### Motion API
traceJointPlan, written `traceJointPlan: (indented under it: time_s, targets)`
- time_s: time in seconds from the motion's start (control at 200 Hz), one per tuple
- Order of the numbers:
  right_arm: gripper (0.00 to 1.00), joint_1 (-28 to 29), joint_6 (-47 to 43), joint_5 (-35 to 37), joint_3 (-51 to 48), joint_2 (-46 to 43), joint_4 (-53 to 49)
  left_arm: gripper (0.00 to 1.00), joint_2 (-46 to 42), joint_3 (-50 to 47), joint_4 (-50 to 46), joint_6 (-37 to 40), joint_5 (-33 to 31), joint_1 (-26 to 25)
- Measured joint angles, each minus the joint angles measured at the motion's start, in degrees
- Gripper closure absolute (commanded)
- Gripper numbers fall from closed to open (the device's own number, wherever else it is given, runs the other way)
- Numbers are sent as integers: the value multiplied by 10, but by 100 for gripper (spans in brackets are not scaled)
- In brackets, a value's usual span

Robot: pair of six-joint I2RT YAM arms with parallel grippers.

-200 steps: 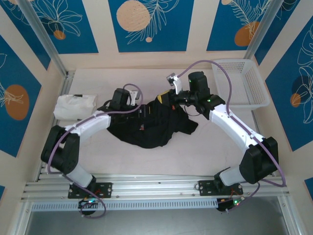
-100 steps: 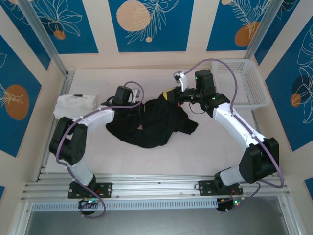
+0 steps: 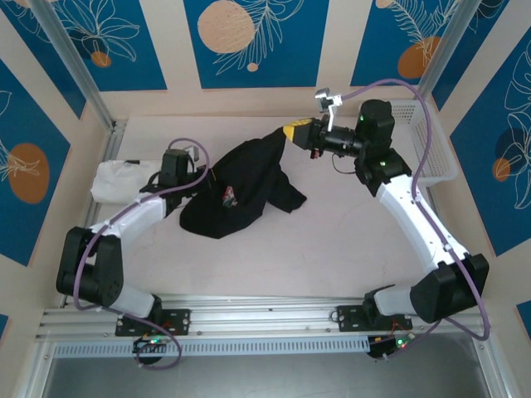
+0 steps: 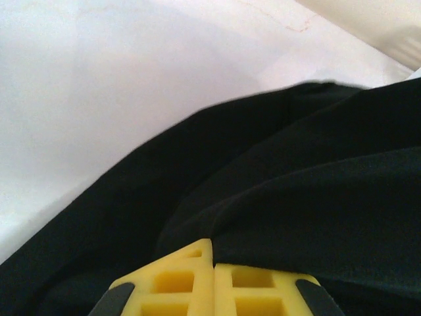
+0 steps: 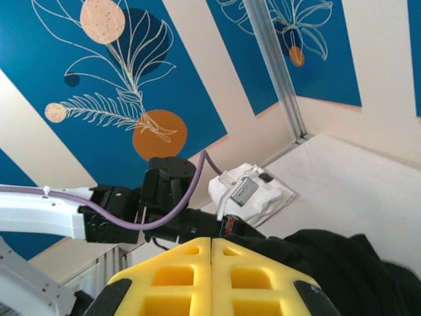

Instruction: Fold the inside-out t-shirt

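Right end effector is dragging its gripped t-shirt rearward; left end effector is pinching it too. One white garment and one basket are flanking it.

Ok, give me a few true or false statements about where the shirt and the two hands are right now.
1. The right hand is shut on the black t-shirt. True.
2. The black t-shirt lies inside the white basket. False: most of it rests on the table, with one end lifted by the right hand. The basket stands apart at the far right.
3. The left hand is open above the white folded garment. False: it is shut on the black t-shirt's left edge.
4. The white folded garment lies at the table's left side. True.
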Motion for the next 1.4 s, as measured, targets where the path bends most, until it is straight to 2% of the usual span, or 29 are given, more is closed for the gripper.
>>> traceJointPlan:
  time_s: [0.035,0.08,0.21,0.32,0.435,0.525,0.695,0.875,0.92,0.985,1.215,1.25,1.4]
  targets:
    - [100,0,-1,-2,-19,-7,-2,72,0,-9,0,1,-1,0]
    - [100,2,-8,-3,-45,-15,-11,63,0,-21,-3,-2,-3,0]
    - [100,16,-44,13,-121,-37,-65,50,-12,-53,-31,11,-9,3]
    - [100,26,-57,27,-193,-64,-102,41,-63,-75,-50,27,-2,-4]
    - [100,31,-59,42,-252,-90,-127,36,-113,-70,-52,68,1,-37]
    - [100,31,-59,55,-273,-104,-138,34,-108,-44,-53,108,4,-81]
    - [100,31,-61,68,-271,-107,-147,31,-29,31,-74,199,-3,-159]
    - [100,31,-71,68,-247,-103,-157,30,73,102,-107,274,-29,-198]
    - [100,31,-72,69,-242,-103,-159,32,97,120,-117,286,-33,-203]
    - [100,31,-76,69,-235,-103,-163,39,131,146,-129,301,-35,-207]
    - [100,31,-85,70,-224,-103,-171,94,181,204,-153,308,-67,-204]
    - [100,31,-87,70,-221,-103,-174,98,182,214,-155,307,-67,-201]
    - [100,31,-105,75,-211,-105,-191,100,185,259,-155,293,-57,-181]
